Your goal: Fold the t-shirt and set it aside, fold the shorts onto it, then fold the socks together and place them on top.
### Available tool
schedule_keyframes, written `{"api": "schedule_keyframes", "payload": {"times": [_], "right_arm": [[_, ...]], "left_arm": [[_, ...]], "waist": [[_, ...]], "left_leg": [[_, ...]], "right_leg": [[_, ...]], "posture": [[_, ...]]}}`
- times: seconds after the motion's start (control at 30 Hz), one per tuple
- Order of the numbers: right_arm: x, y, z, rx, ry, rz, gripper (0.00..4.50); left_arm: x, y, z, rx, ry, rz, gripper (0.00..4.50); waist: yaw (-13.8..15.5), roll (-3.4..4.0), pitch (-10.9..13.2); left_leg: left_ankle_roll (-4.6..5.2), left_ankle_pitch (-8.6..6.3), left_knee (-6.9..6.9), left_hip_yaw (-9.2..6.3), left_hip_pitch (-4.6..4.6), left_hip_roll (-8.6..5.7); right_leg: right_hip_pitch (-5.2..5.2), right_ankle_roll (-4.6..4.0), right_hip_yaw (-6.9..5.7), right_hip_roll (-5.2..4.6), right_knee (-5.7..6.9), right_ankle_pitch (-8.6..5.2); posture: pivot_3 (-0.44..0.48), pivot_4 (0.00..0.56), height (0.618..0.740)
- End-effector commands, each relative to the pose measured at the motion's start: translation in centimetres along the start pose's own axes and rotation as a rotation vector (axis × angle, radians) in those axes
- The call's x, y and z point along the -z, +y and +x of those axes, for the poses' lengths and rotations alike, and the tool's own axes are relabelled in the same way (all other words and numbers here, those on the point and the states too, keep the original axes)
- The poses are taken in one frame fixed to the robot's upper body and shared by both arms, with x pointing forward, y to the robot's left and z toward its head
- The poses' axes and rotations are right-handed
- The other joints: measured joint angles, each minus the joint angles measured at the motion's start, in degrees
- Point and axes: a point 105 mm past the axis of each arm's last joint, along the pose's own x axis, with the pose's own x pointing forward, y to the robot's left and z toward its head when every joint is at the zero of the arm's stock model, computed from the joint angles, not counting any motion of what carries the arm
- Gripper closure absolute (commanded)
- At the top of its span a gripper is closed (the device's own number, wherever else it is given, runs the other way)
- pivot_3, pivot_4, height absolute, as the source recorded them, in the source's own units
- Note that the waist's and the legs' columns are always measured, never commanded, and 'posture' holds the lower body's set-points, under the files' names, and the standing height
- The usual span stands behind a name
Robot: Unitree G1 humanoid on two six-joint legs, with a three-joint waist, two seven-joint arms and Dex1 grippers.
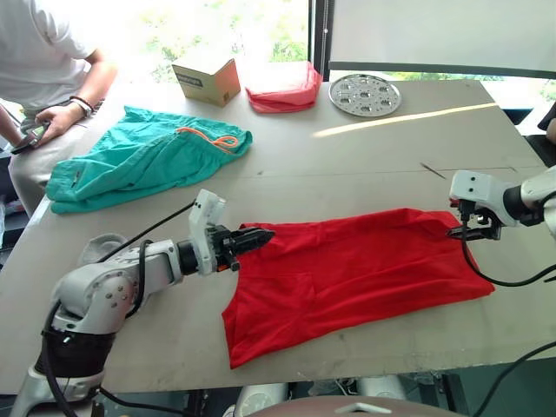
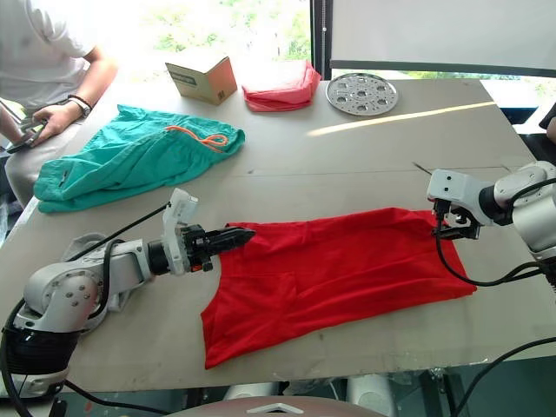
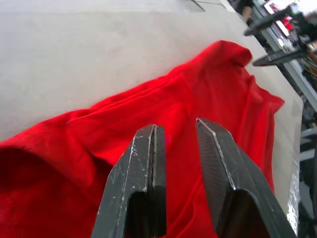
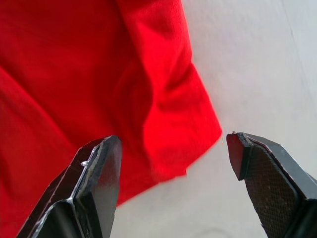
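Note:
The red t-shirt (image 1: 347, 274) lies spread out on the near middle of the table (image 1: 365, 165), somewhat rumpled. My left gripper (image 1: 261, 236) sits at the shirt's left edge, its fingers (image 3: 143, 168) narrowly apart over the fabric with nothing between them. At the shirt's far right corner, my right gripper (image 4: 173, 144) hangs wide open just above the cloth. The teal shorts (image 1: 143, 156) with an orange drawstring lie crumpled at the back left. Light grey socks (image 1: 100, 248) peek out from behind my left arm, mostly hidden.
A cardboard box (image 1: 207, 80), a pinkish-red folded cloth (image 1: 282, 87) and a round metal tray (image 1: 365, 94) stand along the far edge. A person (image 1: 43, 69) sits at the left side of the table. The shirt's lower hem lies close to the front edge.

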Motion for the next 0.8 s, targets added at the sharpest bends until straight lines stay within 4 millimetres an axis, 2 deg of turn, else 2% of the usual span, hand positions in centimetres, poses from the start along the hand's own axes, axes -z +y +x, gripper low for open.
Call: {"api": "schedule_keyframes", "payload": {"times": [0.03,0.27,0.5,0.6,0.73,0.8], "right_arm": [[-0.5,-0.4,-1.0,0.026,-0.007,-0.020,0.89],[-0.7,0.4,-0.4,0.025,-0.026,0.008,0.89],[-0.5,1.2,-0.8,0.035,-0.038,0.030,0.89],[-0.4,1.4,-0.8,0.040,-0.041,0.036,0.82],[-0.4,1.6,-0.9,0.043,-0.042,0.045,0.82],[-0.3,1.7,-0.9,0.041,-0.043,0.049,0.82]], "left_arm": [[-0.1,-0.4,-1.1,-0.024,0.006,-0.012,3.28],[2.3,0.5,-1.2,-0.072,0.037,-0.099,3.28],[2.1,1.0,0.3,-0.083,0.012,-0.097,3.28],[1.9,1.1,0.8,-0.089,0.005,-0.083,2.47],[2.0,1.1,1.1,-0.106,0.010,-0.038,0.52],[2.2,1.0,1.3,-0.099,0.013,-0.039,0.52]], "waist": [[-0.03,0.00,0.00],[0.50,0.01,0.00],[0.91,-0.01,-0.01],[1.04,-0.01,-0.01],[0.89,-0.01,-0.01],[0.89,-0.01,-0.02]], "left_leg": [[-0.02,0.01,0.00,-0.04,0.01,0.00],[-0.16,0.08,-0.03,-0.14,0.02,-0.08],[-0.16,0.08,0.03,-0.24,0.02,-0.23],[-0.16,0.08,0.03,-0.23,0.03,-0.25],[-0.18,0.09,0.01,-0.24,0.06,-0.24],[-0.19,0.10,-0.01,-0.26,0.07,-0.24]], "right_leg": [[0.00,0.00,0.05,-0.01,-0.01,0.00],[0.00,-0.01,0.00,0.04,-0.03,-0.01],[0.05,-0.01,0.00,0.00,-0.02,0.00],[0.05,-0.01,0.00,0.01,-0.02,0.00],[0.05,0.00,0.04,0.02,-0.02,0.00],[0.05,-0.01,0.03,0.03,-0.02,0.00]], "posture": [[0.000,0.150,0.740],[0.000,0.150,0.740],[0.000,0.150,0.740],[0.000,0.150,0.740],[0.000,0.150,0.740],[0.000,0.150,0.740]]}}
